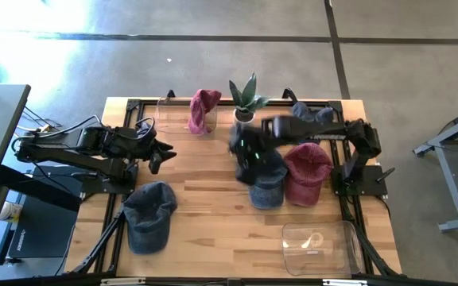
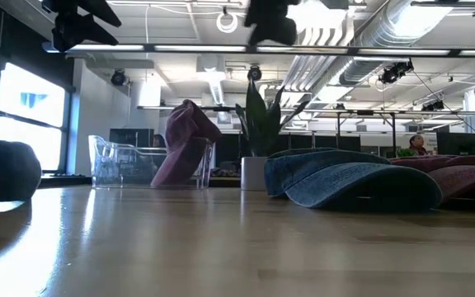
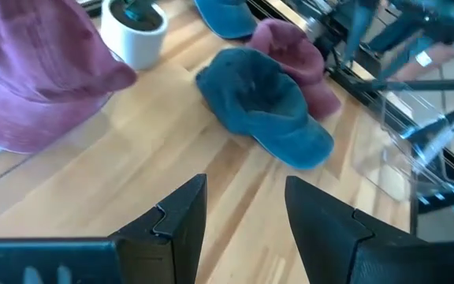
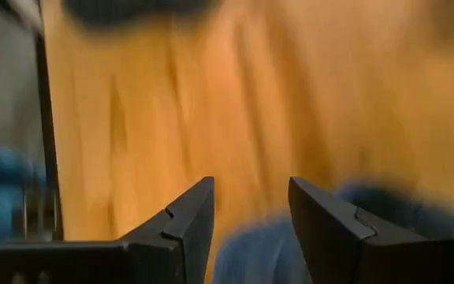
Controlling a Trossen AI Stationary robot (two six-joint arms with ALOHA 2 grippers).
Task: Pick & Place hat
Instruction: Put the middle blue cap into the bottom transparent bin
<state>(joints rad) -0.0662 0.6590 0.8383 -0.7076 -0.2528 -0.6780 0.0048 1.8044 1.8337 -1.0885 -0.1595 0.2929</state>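
Several caps lie on the wooden table. A blue denim cap point(image 1: 267, 181) point(image 3: 262, 102) point(image 2: 349, 183) lies crown-up at the middle, touching a maroon cap point(image 1: 307, 171) on its right. Another blue cap point(image 1: 149, 213) lies near the left front. A second maroon cap point(image 1: 204, 110) point(image 2: 184, 144) is draped over the rim of a clear bin point(image 2: 122, 161) at the far edge. My right gripper point(image 1: 243, 149) point(image 4: 251, 225) hovers open above the middle blue cap's far-left side. My left gripper point(image 1: 161, 155) point(image 3: 243, 217) waits open over the table's left part.
A potted plant point(image 1: 246, 99) stands at the far edge beside the draped maroon cap. One more blue cap point(image 1: 312, 115) lies at the far right by the right arm. A clear bin point(image 1: 320, 246) sits at the near right corner. Bare wood lies between the two blue caps.
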